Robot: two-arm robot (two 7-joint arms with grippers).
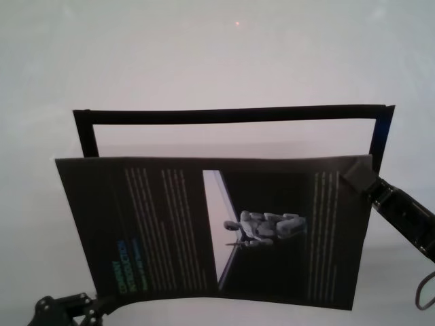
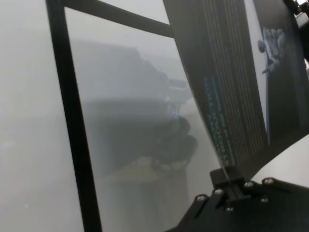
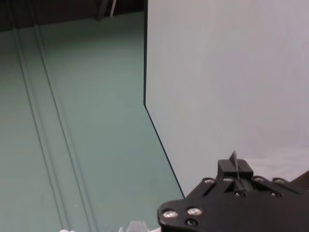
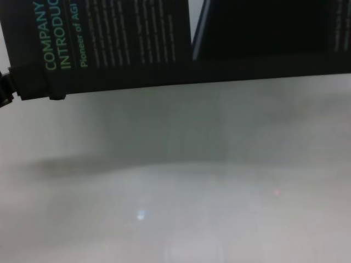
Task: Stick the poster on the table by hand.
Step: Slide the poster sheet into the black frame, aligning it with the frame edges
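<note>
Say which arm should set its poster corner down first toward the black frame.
Right, probably. The right gripper holds the far corner of the poster right beside the right side of the black frame; the left gripper holds the near corner, well short of the frame.

A: What's blocking?
B: The large black printed poster sheet [image 1: 211,231] is hanging above the pale grey-white table [image 1: 204,61], covering the centre. A thin black rectangular frame [image 1: 231,115] is lying just behind it.
A: Free room?
B: Bare table is showing beyond the frame and beneath the sheet's lower edge.
</note>
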